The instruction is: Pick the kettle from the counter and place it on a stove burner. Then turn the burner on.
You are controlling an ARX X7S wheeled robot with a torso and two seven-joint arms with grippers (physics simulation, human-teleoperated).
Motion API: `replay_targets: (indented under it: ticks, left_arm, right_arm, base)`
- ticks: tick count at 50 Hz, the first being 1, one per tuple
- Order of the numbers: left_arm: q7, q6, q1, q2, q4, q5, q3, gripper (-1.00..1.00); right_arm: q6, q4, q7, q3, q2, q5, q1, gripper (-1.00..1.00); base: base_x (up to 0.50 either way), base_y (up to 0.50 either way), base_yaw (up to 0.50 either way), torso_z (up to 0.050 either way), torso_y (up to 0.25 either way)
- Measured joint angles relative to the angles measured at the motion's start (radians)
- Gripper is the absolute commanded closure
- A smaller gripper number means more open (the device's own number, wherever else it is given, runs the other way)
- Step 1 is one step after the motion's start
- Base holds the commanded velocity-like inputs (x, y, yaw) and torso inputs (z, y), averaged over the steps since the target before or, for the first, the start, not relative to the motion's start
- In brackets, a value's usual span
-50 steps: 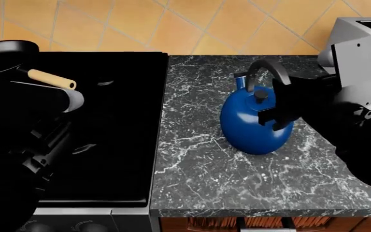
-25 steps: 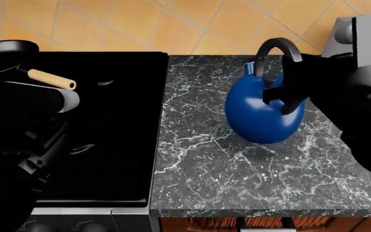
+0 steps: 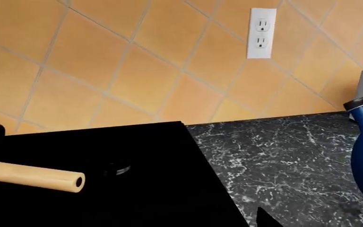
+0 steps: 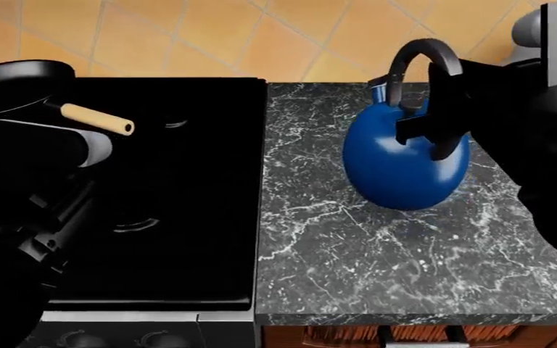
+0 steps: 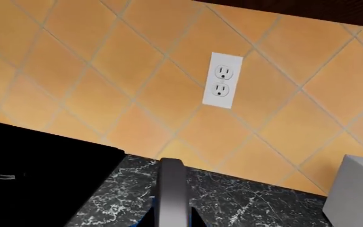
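Note:
The blue kettle (image 4: 405,163) hangs over the marble counter (image 4: 356,254), to the right of the stove, and looks lifted off the slab. My right gripper (image 4: 435,109) is shut on its grey arched handle (image 4: 422,52). In the right wrist view the handle (image 5: 172,189) runs up between the two dark jaws of the right gripper (image 5: 172,222). Stove burners show only as faint glints (image 4: 174,123) (image 4: 138,225) on the black stove top (image 4: 191,188). My left arm (image 4: 51,188) hovers over the stove's left side. Only a dark tip (image 3: 263,220) of the left gripper shows.
A black frying pan (image 4: 8,83) with a wooden handle (image 4: 99,118) sits on the stove's far left. Control knobs (image 4: 80,339) line the stove front. A grey toaster (image 5: 358,194) stands at the counter's back right, below the tiled wall with an outlet (image 5: 222,80).
The right gripper has raised the kettle by its handle, and it now sits higher and farther back in the head view. That view has shifted slightly. The left arm has barely moved.

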Motion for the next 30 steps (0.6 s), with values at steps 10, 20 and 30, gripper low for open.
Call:
replay_targets:
  ticks: [10,20,30]
  left_arm:
    - [0.0,0.006,-0.001,-0.005,-0.004,0.0,0.003,-1.0]
    - [0.0,0.013,0.002,-0.01,-0.007,0.0,0.004,-1.0]
    - [-0.002,0.018,0.002,-0.013,-0.008,-0.001,0.007,-1.0]
  right_arm:
    - [0.006,0.003,-0.008,-0.015,-0.004,0.003,0.021,1.0]
    - [0.008,0.007,-0.014,-0.027,-0.009,0.0,0.038,1.0]
    - [0.005,0.008,-0.019,-0.035,-0.011,-0.004,0.046,1.0]
  base:
    - [0.0,0.22,0.0,0.0,0.001]
    - [0.0,0.22,0.0,0.002,0.001]
    - [0.0,0.22,0.0,0.0,0.001]
